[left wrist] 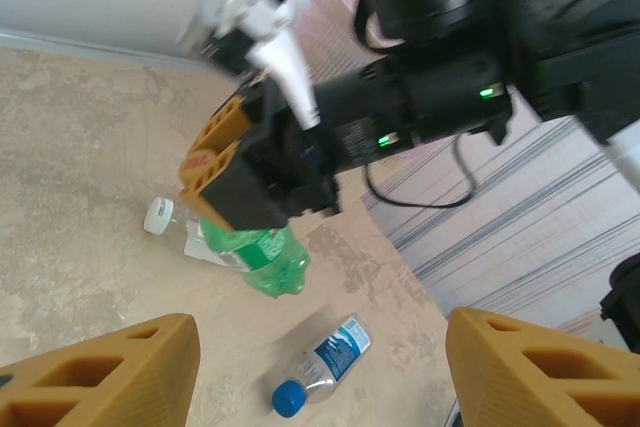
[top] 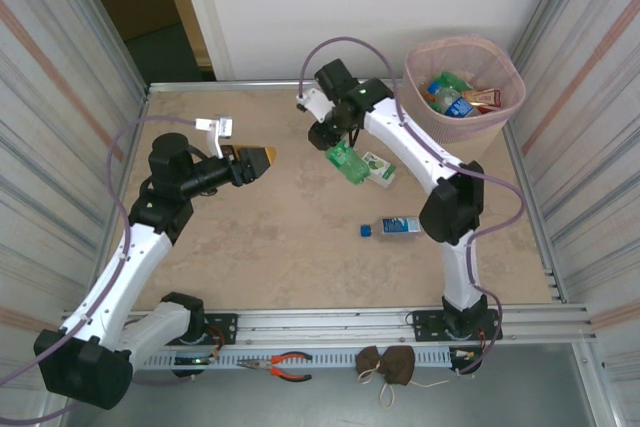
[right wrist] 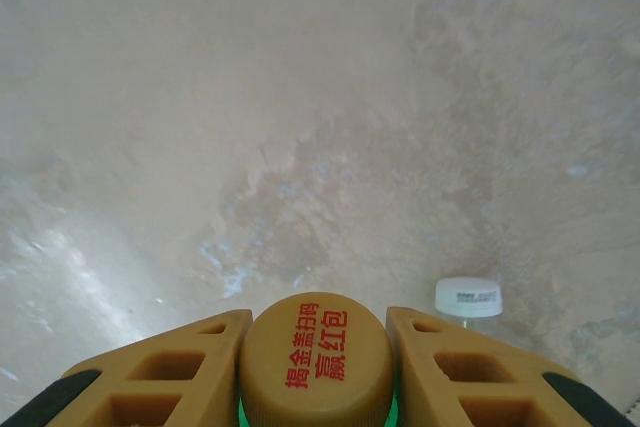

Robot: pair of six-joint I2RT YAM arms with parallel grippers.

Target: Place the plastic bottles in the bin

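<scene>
The right end effector (right wrist: 317, 352) pinches the green bottle (top: 347, 161) by its tan screw cap (right wrist: 317, 342). Its tan cut-out fingers press on either side of the cap, and the body hangs clear of the tabletop (top: 250, 237), above its far middle. The bottle looks thin-walled and empty, so it should be light and springy. The hard cap and neck are the sound place to hold it, since the smooth belly would likely dent and slip. Just beside it a clear white-capped bottle (top: 378, 169) with a green label lies flat, and a blue-capped bottle (top: 395, 227) lies right of centre. The pale pink latticed bin (top: 466, 40) stands at the far right corner with several bottles inside. The left end effector (top: 262, 158) hangs spread and empty, left of centre.
</scene>
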